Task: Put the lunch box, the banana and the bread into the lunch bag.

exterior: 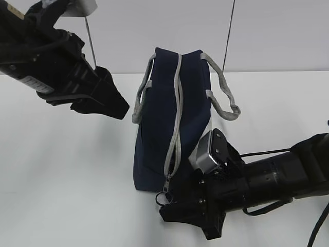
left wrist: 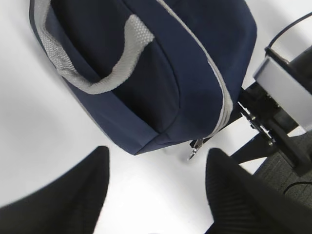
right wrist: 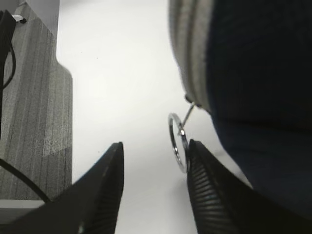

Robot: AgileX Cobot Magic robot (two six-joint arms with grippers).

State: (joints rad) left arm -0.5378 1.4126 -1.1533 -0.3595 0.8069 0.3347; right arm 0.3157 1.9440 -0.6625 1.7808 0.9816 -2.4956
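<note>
right gripper [exterior: 169, 203] is nearest, low at the near end of the lunch bag [exterior: 159, 128], coming in from the right. in the right wrist view its jaws stand apart with the metal ring pull [right wrist: 178, 141] between them, hard against the right finger [right wrist: 209, 185], left finger [right wrist: 105, 185] well clear. ring hangs free off the zipper [exterior: 177, 110] end, not clamped as far as i can see. so: partly spread, nothing gripped yet.

bag sits upright mid-table, long axis running near to far, grey zipper shut along the whole top down to the near end. grey handles [exterior: 223, 95] flop out on both sides.

left gripper [exterior: 105, 100] hangs in the air, left of the bag and further back, jaws apart and empty. its wrist view looks down on the near corner of the bag with the ring pull dangling just off the corner, both fingers [left wrist: 63, 195] well apart from the fabric.

no lunch box, banana or bread in any view, so i can't say where they are. they're not in frame.

my read: we're on the opening step, before any loading. right arm is lining up on the pull. next move calls for closing squarely on the ring, which is thin and swings, so it could slip off the one finger it's touching. then drag it along the zipper toward the far end. bag is soft and light-looking, i'd expect it to slide or tip with the pull unless the left arm comes in and holds the body down.
</note>
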